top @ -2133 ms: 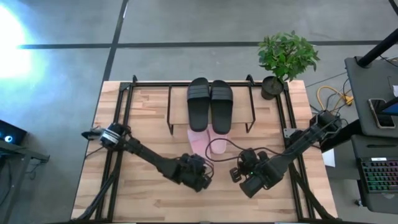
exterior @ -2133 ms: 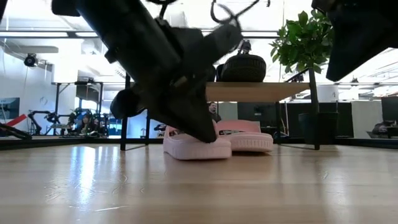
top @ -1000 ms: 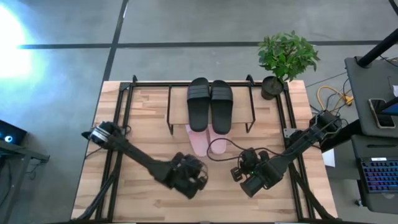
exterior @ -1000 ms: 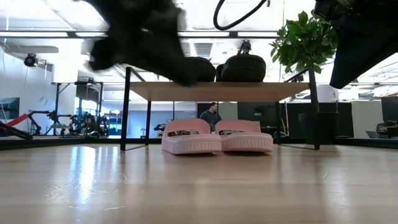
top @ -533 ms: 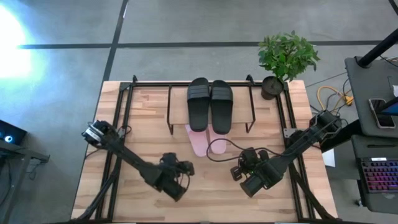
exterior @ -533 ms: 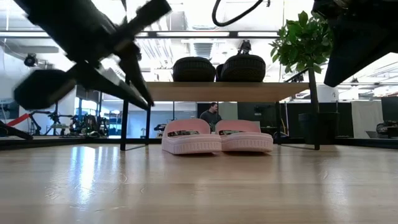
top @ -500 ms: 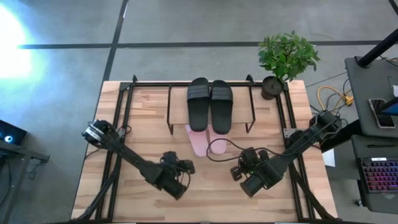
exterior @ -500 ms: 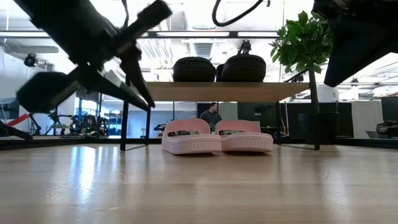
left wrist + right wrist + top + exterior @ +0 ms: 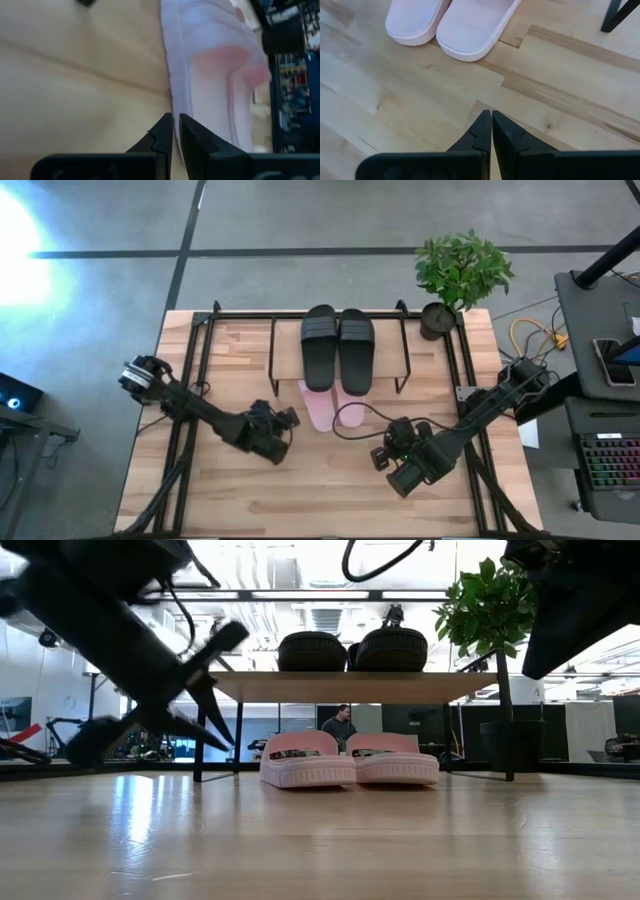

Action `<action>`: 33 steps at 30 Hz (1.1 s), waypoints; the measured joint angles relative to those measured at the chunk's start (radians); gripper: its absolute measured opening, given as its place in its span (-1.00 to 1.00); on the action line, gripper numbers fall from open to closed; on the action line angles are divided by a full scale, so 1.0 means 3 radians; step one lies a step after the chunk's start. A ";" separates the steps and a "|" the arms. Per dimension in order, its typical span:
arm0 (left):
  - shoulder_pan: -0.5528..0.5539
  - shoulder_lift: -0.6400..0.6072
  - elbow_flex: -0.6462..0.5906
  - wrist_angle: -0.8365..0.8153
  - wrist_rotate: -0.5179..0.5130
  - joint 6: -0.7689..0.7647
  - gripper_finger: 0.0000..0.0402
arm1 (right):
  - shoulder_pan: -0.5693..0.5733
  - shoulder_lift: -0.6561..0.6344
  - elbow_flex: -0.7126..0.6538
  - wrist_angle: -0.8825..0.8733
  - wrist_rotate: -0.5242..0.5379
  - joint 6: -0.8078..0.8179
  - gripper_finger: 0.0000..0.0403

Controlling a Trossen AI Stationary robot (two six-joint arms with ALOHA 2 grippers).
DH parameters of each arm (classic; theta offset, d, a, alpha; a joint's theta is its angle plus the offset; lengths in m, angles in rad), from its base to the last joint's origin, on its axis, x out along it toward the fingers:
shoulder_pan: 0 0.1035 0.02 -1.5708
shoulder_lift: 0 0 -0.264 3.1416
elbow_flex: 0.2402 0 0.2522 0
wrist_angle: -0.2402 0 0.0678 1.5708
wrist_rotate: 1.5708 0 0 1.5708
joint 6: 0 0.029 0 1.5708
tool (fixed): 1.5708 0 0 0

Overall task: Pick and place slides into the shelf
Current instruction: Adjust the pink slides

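Dark left pincer (image 9: 283, 420) beside pink slides (image 9: 334, 408)

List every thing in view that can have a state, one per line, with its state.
Black slides: side by side on top of the shelf.
Pink slides: side by side on the table under the shelf.
Shelf: upright, both levels filled.
Left pincer: shut, empty, beside the pink slides.
Right pincer: shut, empty, facing the pink slides.
Potted plant: upright.

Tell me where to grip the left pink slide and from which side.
Grip the left pink slide by its exposed heel sole edge, coming from the near table side. Its strap end lies under the shelf, so the top is blocked; the left gripper, empty, is nearest.
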 joint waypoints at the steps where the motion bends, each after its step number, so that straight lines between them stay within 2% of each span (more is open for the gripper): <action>1: 0.0044 0.0007 -0.0033 0.0051 0.0007 0.0000 -0.92 | 0.0000 0.0000 0.0000 -0.0001 0.0000 -0.0001 -0.96; 14: 0.0567 0.0152 0.0018 0.0197 0.0085 0.0187 -0.92 | 0.0000 0.0000 -0.0001 -0.0005 -0.0004 0.0022 -0.96; 33: 0.0792 0.0642 0.0395 0.0383 0.0262 0.0504 -0.92 | 0.0020 0.0000 -0.0014 -0.0029 -0.0077 0.0088 -0.96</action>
